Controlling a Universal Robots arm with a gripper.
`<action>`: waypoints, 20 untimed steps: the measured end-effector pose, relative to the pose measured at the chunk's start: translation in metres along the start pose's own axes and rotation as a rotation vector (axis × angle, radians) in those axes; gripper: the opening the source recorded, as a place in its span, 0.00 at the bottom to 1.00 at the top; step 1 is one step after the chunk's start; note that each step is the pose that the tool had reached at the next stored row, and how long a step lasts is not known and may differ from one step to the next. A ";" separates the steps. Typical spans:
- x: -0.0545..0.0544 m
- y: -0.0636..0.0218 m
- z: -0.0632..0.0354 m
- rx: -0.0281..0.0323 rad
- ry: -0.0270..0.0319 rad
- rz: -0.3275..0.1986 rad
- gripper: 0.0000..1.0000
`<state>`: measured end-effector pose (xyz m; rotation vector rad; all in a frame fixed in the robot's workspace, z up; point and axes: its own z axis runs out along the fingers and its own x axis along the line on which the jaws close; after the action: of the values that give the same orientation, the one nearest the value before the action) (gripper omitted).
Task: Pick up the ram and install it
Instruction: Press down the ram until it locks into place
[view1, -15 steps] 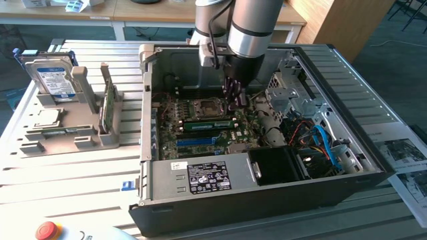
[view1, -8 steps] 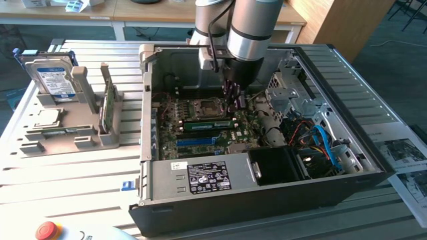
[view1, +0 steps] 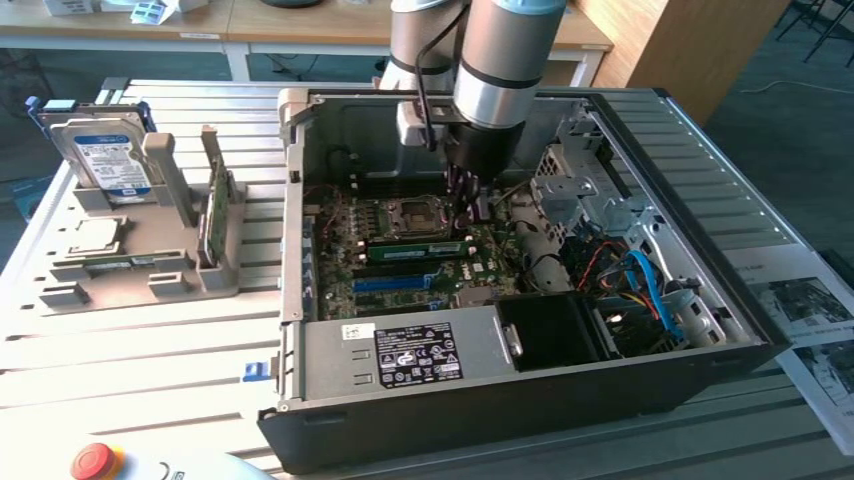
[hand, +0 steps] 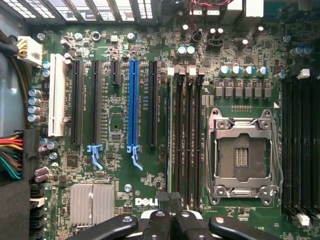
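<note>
- Step in hand, as I read it: seating the ram (view1: 414, 250). It stands on edge as a green strip in a slot at the centre of the exterior frame, just beside the CPU socket (view1: 407, 215), inside the open PC case (view1: 534, 410).
- Jaws: pressed together, nothing seen pinched between them. The tips hang over one end of the DIMM slots (hand: 187, 135); whether they touch the stick, can't tell.
- To do it well, my judgement: push straight down on the top edge with no tilt and both ends level until the end latches close. Stay off the socket lever and nearby capacitors.
- Latches closed or not: too small to tell.
- Counts on the board: ram 1; CPU socket 1; DIMM slots in the bank beside the socket 4, with another bank across the socket partly cut off; blue expansion slot (hand: 132, 105) 1; white expansion slot (hand: 56, 95) 1; finned heatsink (hand: 92, 205) 1.
- Exterior view's left, on the desk (view1: 134, 360): grey holder (view1: 134, 280) 1; blue-labelled hard drive (view1: 100, 150) 1; thin green board (view1: 214, 200) upright 1, maybe a spare stick.
- Lower left of the exterior frame: red stop button (view1: 94, 460) 1.
</note>
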<state>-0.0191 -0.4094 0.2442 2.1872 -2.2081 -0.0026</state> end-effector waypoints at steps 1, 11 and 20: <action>0.000 0.0000 0.0009 0.0000 0.0000 0.000 0.10; 0.000 -0.0017 0.0031 0.0000 0.0000 0.000 0.10; 0.000 -0.0126 0.0030 -0.0001 0.0001 0.000 0.10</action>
<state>-0.0066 -0.4094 0.2408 2.1870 -2.2081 -0.0025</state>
